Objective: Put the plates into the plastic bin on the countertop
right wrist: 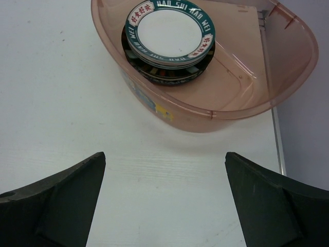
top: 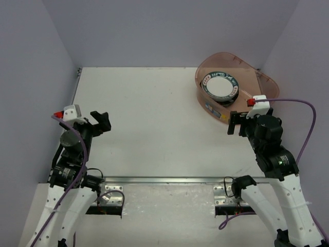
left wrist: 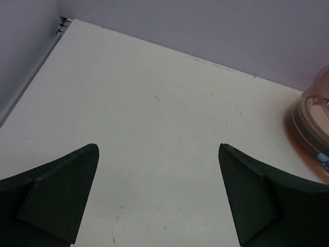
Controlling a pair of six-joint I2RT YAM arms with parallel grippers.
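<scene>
The plates [top: 221, 87] sit in one stack inside the pinkish-brown plastic bin [top: 259, 85] at the back right of the white countertop [top: 154, 118]. The top plate [right wrist: 168, 32] is white with a teal lettered rim; a dark-rimmed one shows under it. The bin [right wrist: 288, 56] fills the top of the right wrist view. My right gripper [top: 236, 123] is open and empty just in front of the bin, also in its wrist view [right wrist: 164, 177]. My left gripper [top: 101, 121] is open and empty at the left, over bare countertop [left wrist: 159, 164]. The bin's edge [left wrist: 311, 123] shows at the left wrist view's right side.
Purple walls enclose the countertop at the back and both sides. A metal rail [top: 164, 180] runs along the front edge, with the arm bases in front of it. A purple cable [top: 300, 103] loops from the right wrist.
</scene>
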